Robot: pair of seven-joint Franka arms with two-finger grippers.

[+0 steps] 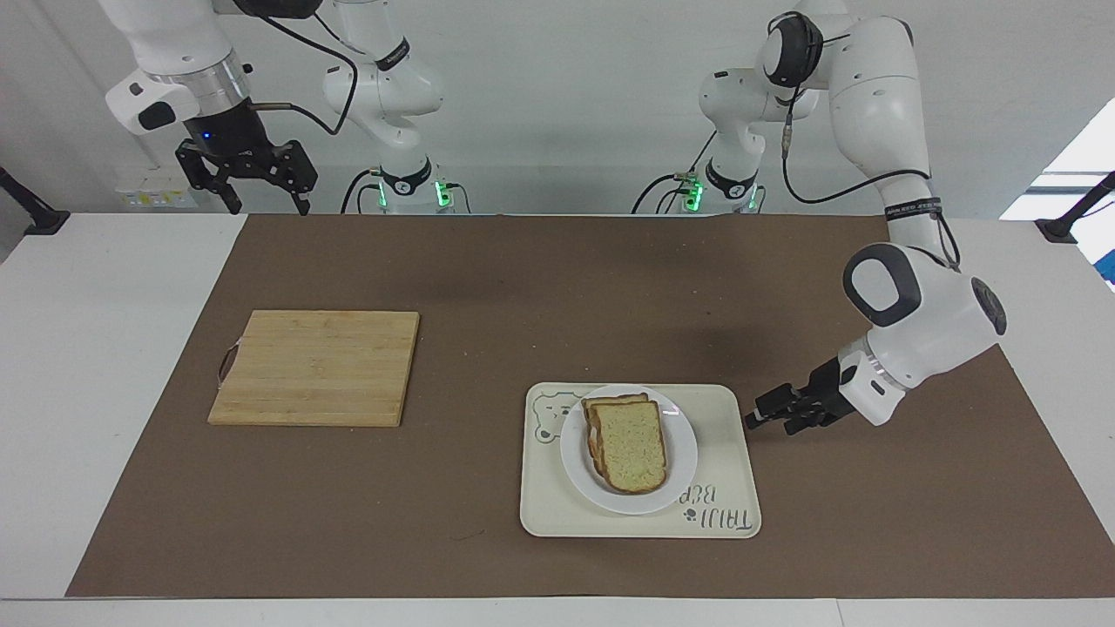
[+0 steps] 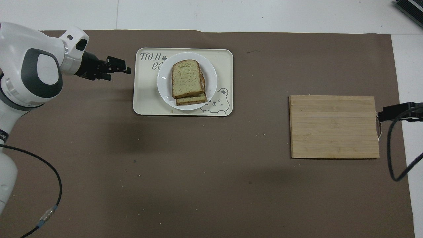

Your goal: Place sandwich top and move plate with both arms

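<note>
The sandwich top (image 1: 629, 444) (image 2: 187, 78) lies on a stack of bread slices on the white plate (image 1: 575, 461) (image 2: 163, 86). The plate stands on a cream tray. My left gripper (image 1: 751, 421) (image 2: 128, 68) hangs low over the brown mat just off the tray's edge toward the left arm's end. It is open, holds nothing, and points at the plate. My right gripper (image 1: 253, 198) waits open and raised over the mat's edge at the right arm's end; only a dark part of it shows at the edge of the overhead view.
The cream tray (image 1: 727, 514) (image 2: 142, 105) has a bear drawing and lettering. A wooden cutting board (image 1: 318, 367) (image 2: 333, 127) lies on the brown mat (image 1: 540, 287) toward the right arm's end.
</note>
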